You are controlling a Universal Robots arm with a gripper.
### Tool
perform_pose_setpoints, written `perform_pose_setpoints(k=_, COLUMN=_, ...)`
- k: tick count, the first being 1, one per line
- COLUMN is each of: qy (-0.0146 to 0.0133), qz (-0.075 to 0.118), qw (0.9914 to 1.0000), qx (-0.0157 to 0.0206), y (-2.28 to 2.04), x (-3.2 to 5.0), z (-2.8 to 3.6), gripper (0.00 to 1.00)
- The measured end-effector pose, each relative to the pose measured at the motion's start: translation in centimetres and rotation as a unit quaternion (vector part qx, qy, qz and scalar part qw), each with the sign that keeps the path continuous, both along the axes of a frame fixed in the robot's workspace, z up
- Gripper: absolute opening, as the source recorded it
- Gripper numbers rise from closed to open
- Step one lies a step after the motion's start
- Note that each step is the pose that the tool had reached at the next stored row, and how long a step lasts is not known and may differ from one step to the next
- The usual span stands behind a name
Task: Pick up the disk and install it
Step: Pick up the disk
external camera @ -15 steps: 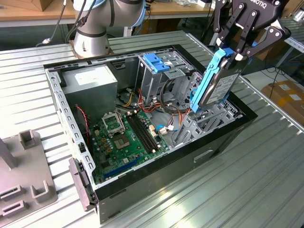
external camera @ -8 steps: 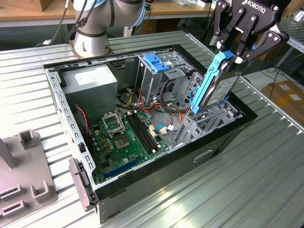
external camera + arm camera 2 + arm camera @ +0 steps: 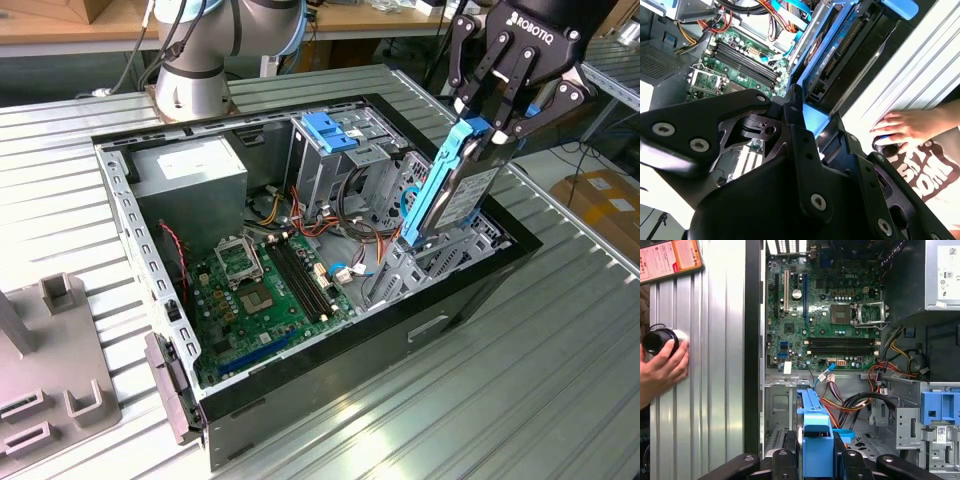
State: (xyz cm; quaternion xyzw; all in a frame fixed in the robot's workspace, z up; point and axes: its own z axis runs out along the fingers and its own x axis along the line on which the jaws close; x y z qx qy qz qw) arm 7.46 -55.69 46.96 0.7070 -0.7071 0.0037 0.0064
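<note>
Installation step, judged mid-insertion: the pincer (image 3: pixel 490 128), clamped on the upper end of the disk (image 3: pixel 455 195), holds it tilted with its lower end at the drive bay (image 3: pixel 400 275) inside the open computer case (image 3: pixel 300 375), which also houses motherboard (image 3: pixel 265 290) and power supply (image 3: pixel 190 170); seating likely demands carrier-to-bay alignment.

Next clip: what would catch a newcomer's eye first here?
The gripper clamps the blue-framed disk, standing it steeply on end at the exterior view's right of the open computer case. The green motherboard lies bare inside, and a person's hand rests on the ribbed table beside the case.
</note>
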Motion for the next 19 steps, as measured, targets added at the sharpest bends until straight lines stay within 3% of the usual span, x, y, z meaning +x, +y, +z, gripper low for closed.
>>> perform_pose_setpoints(k=11, qy=0.0000, qz=-0.004, qw=0.99999, qx=0.0003, y=0.00, x=-0.05, z=-0.38, gripper=0.36)
perform_pose_setpoints(k=19, qy=0.0000, qz=-0.004, qw=0.99999, qx=0.0002, y=0.00, x=-0.02, z=-1.31, gripper=0.36)
